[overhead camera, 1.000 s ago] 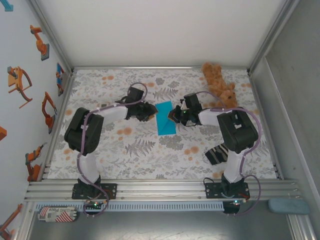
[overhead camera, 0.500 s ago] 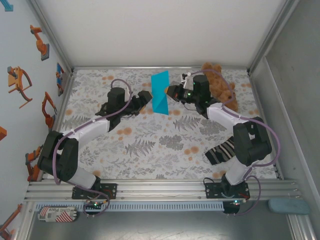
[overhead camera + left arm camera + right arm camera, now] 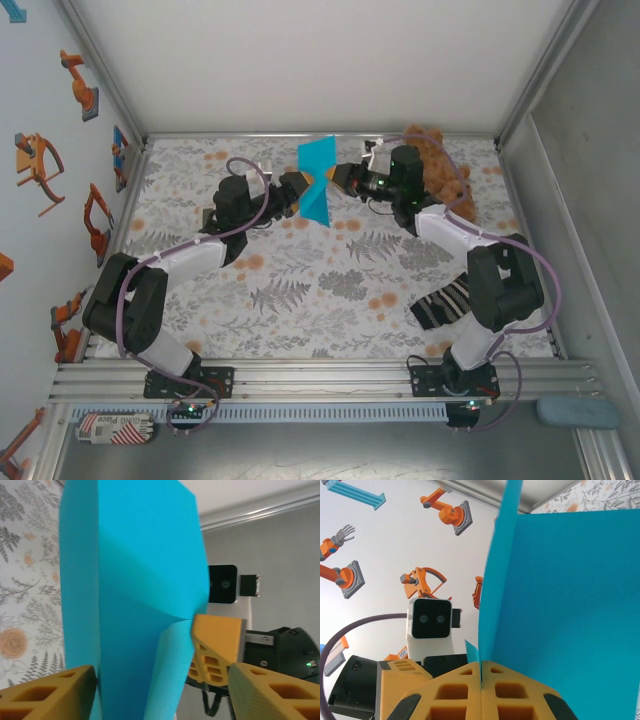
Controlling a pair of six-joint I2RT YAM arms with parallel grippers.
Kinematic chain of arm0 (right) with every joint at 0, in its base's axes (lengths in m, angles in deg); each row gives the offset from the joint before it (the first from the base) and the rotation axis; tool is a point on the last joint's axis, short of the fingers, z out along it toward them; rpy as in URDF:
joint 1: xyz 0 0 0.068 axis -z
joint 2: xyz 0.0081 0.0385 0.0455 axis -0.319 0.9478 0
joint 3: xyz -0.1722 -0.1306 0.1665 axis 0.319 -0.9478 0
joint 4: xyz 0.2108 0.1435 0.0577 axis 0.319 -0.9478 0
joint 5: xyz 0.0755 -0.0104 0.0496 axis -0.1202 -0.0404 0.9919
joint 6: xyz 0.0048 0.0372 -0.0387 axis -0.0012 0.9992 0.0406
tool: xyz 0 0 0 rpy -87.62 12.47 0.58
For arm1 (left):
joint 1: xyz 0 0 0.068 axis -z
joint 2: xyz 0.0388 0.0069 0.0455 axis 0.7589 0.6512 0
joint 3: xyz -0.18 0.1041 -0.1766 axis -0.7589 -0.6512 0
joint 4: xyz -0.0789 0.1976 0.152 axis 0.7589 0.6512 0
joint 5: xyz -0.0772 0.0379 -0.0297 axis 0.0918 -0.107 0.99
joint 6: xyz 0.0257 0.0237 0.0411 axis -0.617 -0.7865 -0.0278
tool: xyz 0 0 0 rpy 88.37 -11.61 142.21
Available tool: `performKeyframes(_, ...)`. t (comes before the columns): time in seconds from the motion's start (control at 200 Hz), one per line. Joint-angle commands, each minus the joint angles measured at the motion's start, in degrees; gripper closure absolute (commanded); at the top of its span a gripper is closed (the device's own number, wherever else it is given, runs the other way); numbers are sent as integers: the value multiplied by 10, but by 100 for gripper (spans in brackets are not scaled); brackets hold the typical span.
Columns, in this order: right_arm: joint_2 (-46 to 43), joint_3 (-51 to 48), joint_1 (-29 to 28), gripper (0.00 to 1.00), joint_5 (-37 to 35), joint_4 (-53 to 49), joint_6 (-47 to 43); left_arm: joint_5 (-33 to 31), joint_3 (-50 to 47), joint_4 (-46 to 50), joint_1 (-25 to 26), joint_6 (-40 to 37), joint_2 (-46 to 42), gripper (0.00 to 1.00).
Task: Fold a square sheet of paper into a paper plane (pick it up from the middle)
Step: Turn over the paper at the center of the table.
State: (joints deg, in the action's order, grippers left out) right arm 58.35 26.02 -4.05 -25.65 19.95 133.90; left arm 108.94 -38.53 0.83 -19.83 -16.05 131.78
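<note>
Right pincer (image 3: pixel 336 178): clenched on the paper (image 3: pixel 318 178), with an edge of the sheet pinched in the seam between its two fingers. From that wrist we see the paper rise from the tips. One broad flat panel stands to the right of the seam, and one flap stands edge-on straight above it. The paper is creased, not flat, and hangs clear of the table (image 3: pixel 300 290).

Left pincer (image 3: pixel 297 190): released. Its fingers (image 3: pixel 45 692) are set wide apart and the paper's lower part passes between them. The paper lies close against one finger, with a gap showing to the other.

The two pincers face each other tip to tip, with the paper between and just beside both.

The bear (image 3: pixel 440 165) lies just behind the right pincer's wrist. The striped cloth (image 3: pixel 440 300) lies well apart from both pincers, back toward the right arm's base.
</note>
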Motion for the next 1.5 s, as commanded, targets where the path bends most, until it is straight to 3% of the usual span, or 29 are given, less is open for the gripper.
performKeyframes(0.0, -21, -2, 8, 100, 10, 21, 8, 14, -1, -39, -4, 1, 0, 39)
performKeyframes(0.27, -27, -16, 14, 100, 10, 20, 4, 16, 14, -13, -5, -1, 4, 74)
performKeyframes(0.33, -30, -19, 18, 96, 8, 14, -1, 15, 16, -4, -7, -4, 4, 80)
performKeyframes(0.416, -41, -18, 23, 87, -3, -23, -26, 12, 17, 8, -8, -8, 3, 85)
performKeyframes(0.546, -71, 0, 30, 66, -71, -185, -127, 2, 18, 40, -11, -25, -3, 88)
performKeyframes(0.726, -114, 8, 51, 56, -180, -324, -219, -43, 41, 203, -12, -119, -37, 90)
performKeyframes(0.861, -140, 7, 61, 51, -257, -381, -255, -154, 109, 438, 5, -254, -66, 90)
performKeyframes(0.961, -157, 2, 61, 47, -305, -402, -278, -290, 179, 608, 32, -345, -66, 90)
performKeyframes(1.072, -167, -2, 61, 45, -334, -414, -287, -430, 248, 732, 65, -407, -41, 91)
performKeyframes(1.327, -169, -9, 61, 46, -370, -424, -284, -667, 385, 914, 124, -452, 83, 95)
performKeyframes(1.492, -172, -14, 61, 46, -389, -431, -283, -768, 470, 1011, 156, -445, 191, 95)
